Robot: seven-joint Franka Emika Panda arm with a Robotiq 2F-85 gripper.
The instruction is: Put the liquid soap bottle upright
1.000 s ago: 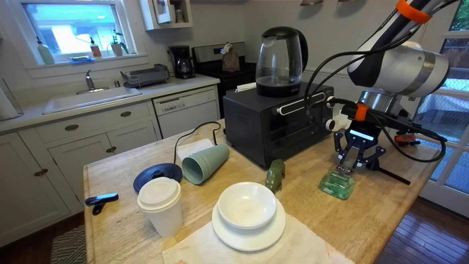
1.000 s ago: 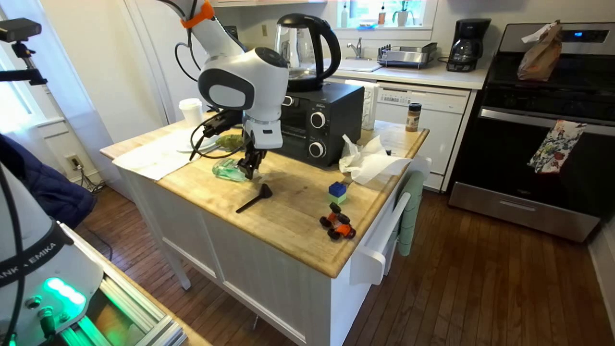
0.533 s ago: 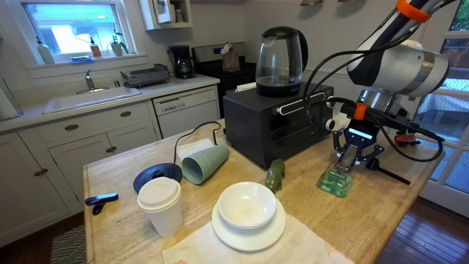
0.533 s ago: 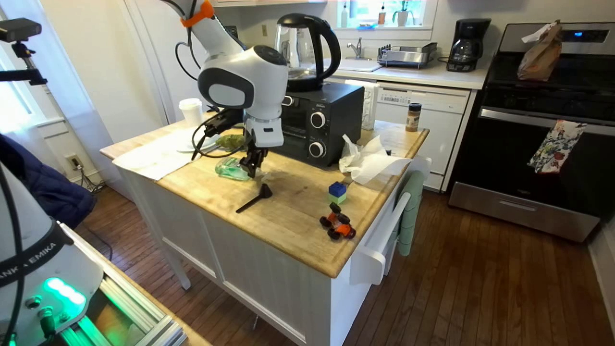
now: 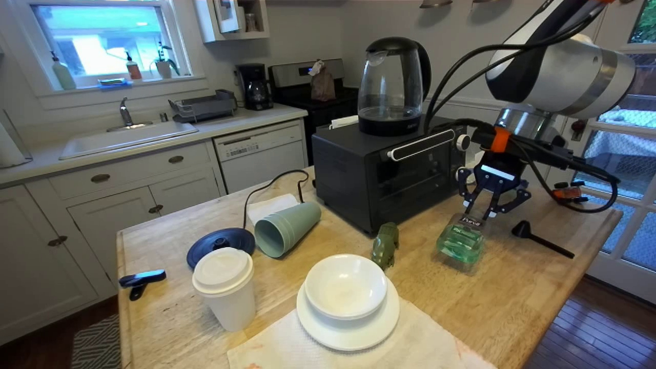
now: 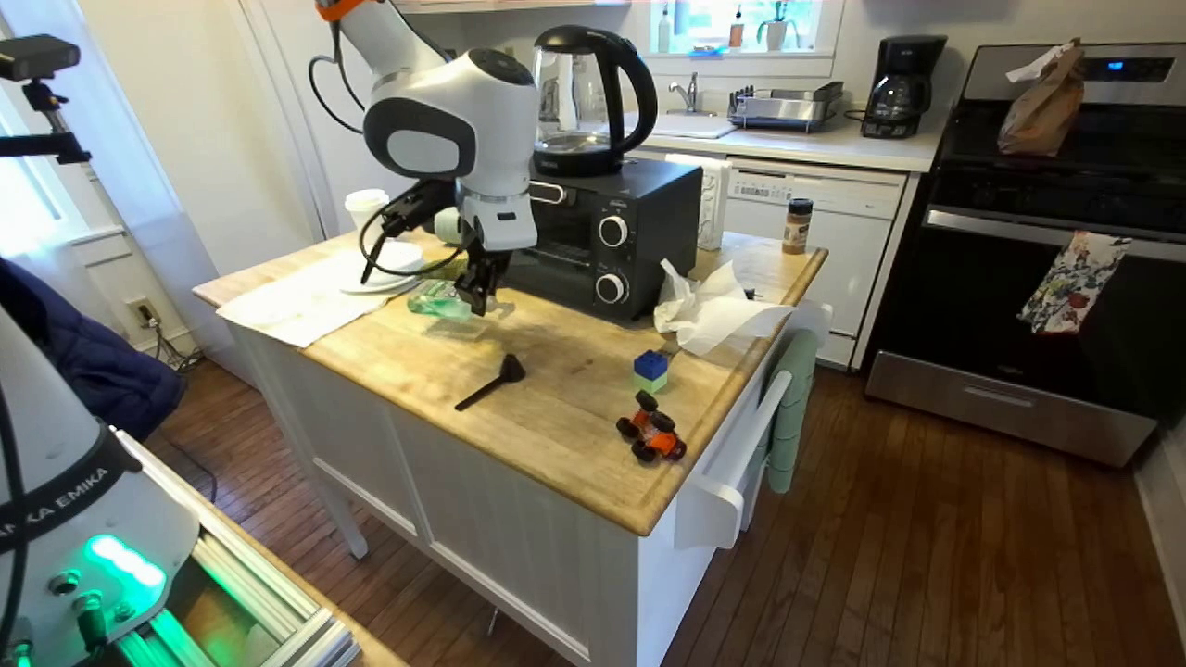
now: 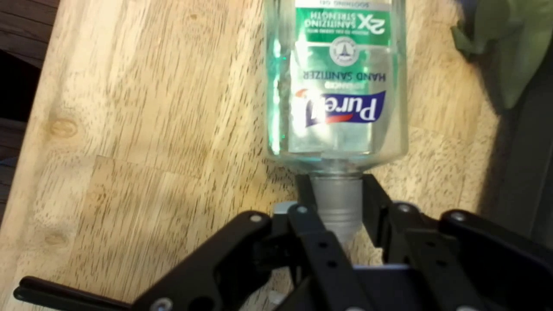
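- Judged about midway: the liquid soap bottle [image 5: 461,242] is gripped and looks just clear of the table [image 5: 512,297], but leans well over, not upright.
- The gripper [image 7: 338,185] is clamped on the bottle's pale top [image 7: 338,203] from both sides.
- In an exterior view, the bottle is right of the plate [image 5: 351,339], left of the black utensil [image 5: 546,242] and nearer than the toaster oven [image 5: 346,174].
- Remaining, it seems: turn it upright, set it on the table, let go.
- Counted at the table: one each of liquid soap bottle, plate, bowl [image 5: 346,287], lidded cup [image 5: 225,292], green mug [image 5: 288,229], toaster oven and kettle [image 5: 392,89].
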